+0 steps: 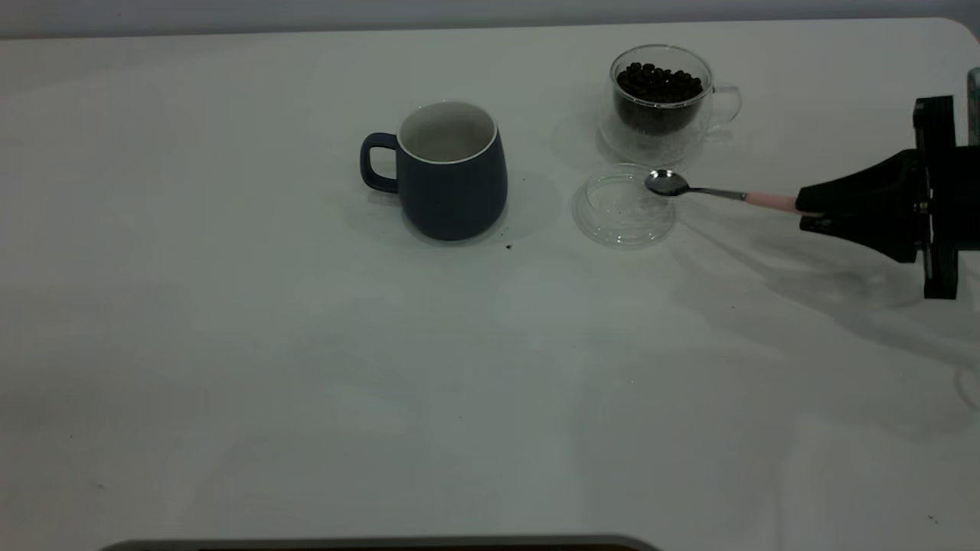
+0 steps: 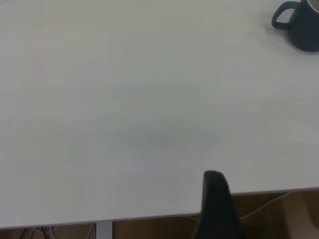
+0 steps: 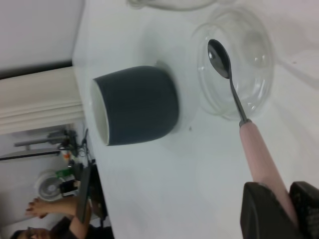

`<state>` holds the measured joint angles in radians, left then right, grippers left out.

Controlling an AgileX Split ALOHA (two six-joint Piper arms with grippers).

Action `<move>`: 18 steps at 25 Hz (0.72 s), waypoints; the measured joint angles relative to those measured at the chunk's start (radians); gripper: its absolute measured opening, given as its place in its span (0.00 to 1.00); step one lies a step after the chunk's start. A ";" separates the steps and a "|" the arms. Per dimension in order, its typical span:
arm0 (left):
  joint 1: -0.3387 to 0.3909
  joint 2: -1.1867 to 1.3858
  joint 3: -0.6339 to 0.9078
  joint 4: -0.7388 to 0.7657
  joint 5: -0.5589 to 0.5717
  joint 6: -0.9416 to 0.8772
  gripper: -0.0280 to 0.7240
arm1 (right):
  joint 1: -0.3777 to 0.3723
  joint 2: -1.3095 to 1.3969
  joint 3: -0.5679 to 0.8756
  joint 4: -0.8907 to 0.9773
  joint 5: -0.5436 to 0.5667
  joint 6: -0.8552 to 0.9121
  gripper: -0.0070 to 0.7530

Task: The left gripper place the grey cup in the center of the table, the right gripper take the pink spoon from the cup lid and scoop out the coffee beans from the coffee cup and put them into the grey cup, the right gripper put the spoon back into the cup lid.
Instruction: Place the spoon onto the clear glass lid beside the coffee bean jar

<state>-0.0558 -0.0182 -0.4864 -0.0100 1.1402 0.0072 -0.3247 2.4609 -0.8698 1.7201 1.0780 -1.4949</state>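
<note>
The grey cup (image 1: 452, 172) (image 3: 137, 104) stands upright near the table's middle, handle to the left, with its pale inside showing. To its right lies the clear cup lid (image 1: 624, 205) (image 3: 234, 59). Behind the lid is the glass coffee cup (image 1: 662, 99), filled with dark coffee beans (image 1: 658, 83). My right gripper (image 1: 804, 205) (image 3: 286, 204) comes in from the right edge, shut on the handle of the pink spoon (image 1: 769, 200) (image 3: 259, 149). The spoon's metal bowl hangs over the lid's far-right rim and looks bare. My left gripper (image 2: 215, 199) sits back at the table's edge, far from the grey cup (image 2: 299, 22).
A dark speck lies on the white table (image 1: 306, 367) just in front of the grey cup. A person (image 3: 50, 211) sits beyond the table's far side in the right wrist view. The table's edge (image 2: 149, 216) runs beside the left gripper.
</note>
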 joint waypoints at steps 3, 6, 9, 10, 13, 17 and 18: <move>0.000 0.000 0.000 0.000 0.000 0.000 0.79 | 0.019 0.000 -0.035 -0.017 -0.017 0.027 0.15; 0.000 0.000 0.000 0.000 0.000 -0.002 0.79 | 0.048 0.000 -0.079 -0.045 -0.040 0.073 0.15; 0.000 0.000 0.000 0.000 0.000 -0.002 0.79 | 0.074 0.001 -0.114 -0.068 -0.051 0.111 0.15; 0.000 0.000 0.000 0.000 0.000 -0.002 0.79 | 0.081 0.001 -0.124 -0.071 -0.055 0.118 0.15; 0.000 0.000 0.000 0.000 0.000 -0.002 0.79 | 0.096 0.002 -0.142 -0.072 -0.074 0.143 0.15; 0.000 0.000 0.000 0.000 0.000 -0.002 0.79 | 0.105 0.027 -0.163 -0.082 -0.091 0.159 0.15; 0.000 0.000 0.000 0.000 0.000 -0.002 0.79 | 0.107 0.037 -0.170 -0.086 -0.088 0.160 0.15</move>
<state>-0.0558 -0.0182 -0.4864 -0.0100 1.1402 0.0055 -0.2174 2.4978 -1.0402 1.6345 0.9897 -1.3346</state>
